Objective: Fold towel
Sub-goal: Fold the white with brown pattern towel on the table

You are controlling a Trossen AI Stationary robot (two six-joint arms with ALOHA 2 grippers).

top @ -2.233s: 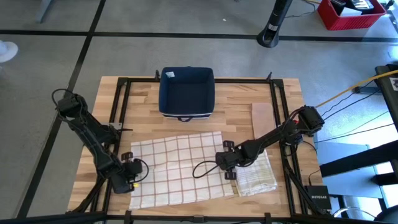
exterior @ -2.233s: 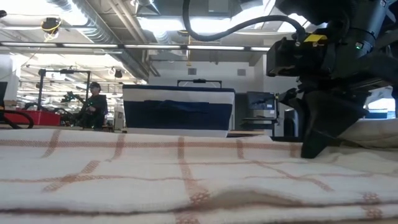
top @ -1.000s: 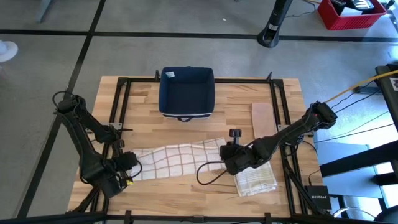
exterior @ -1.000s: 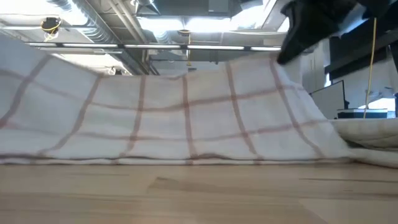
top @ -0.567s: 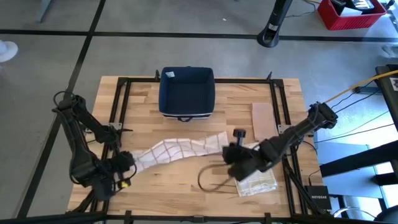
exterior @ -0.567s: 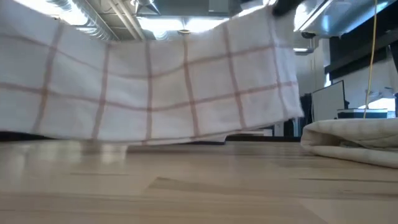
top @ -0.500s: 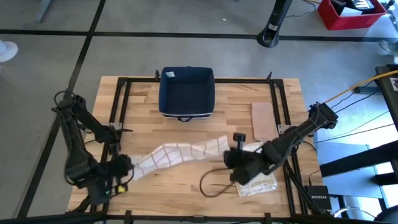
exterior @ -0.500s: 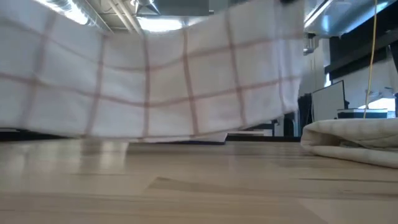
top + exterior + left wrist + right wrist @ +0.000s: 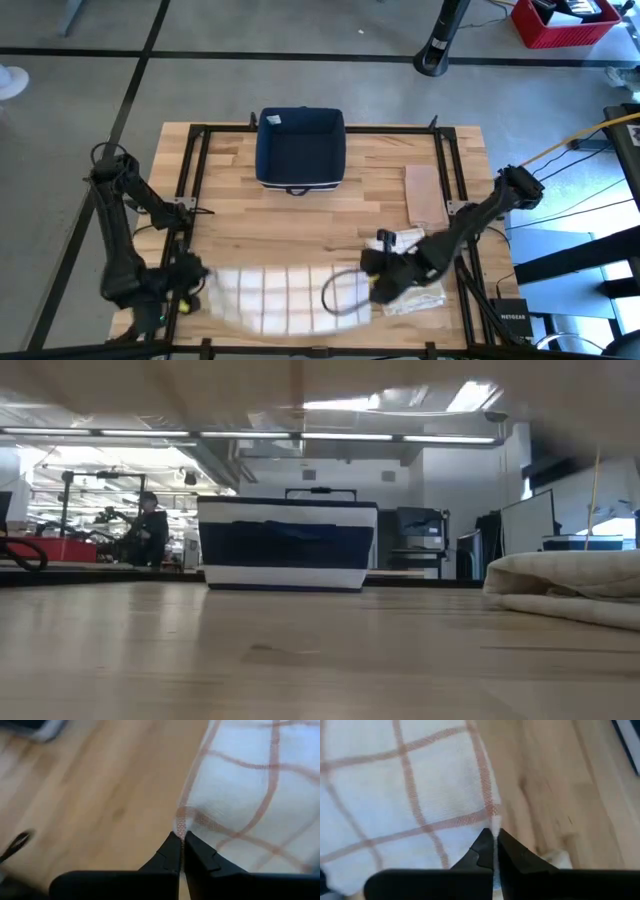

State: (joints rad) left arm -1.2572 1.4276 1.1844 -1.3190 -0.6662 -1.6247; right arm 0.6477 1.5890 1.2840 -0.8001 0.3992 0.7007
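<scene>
Hanging above the near part of the tabletop (image 9: 240, 210), the checked towel (image 9: 280, 297) is stretched between the two arms and is lifted off the wood. Its left corner is pinched by the left end effector (image 9: 190, 278), near the near-left corner of the tabletop; in the left wrist view the fingertips (image 9: 172, 847) are seen clenched on the towel's hem. Its right corner is gripped by the right end effector (image 9: 375, 290), whose fingers (image 9: 485, 845) are closed tightly on the hem in the right wrist view. A loop of dark cable (image 9: 340, 293) is seen over the towel's right part.

Just to the right of the right end effector, a second, folded towel (image 9: 425, 298) lies on the tabletop; in the low view it is seen at the right as a soft pile (image 9: 565, 588). Farther away, at the middle of the far edge, a dark blue bin (image 9: 300, 150) stands. A pinkish cloth lies flat on the far right part. Beyond the tabletop, in the low view, a person (image 9: 148, 525) is seen in the room.
</scene>
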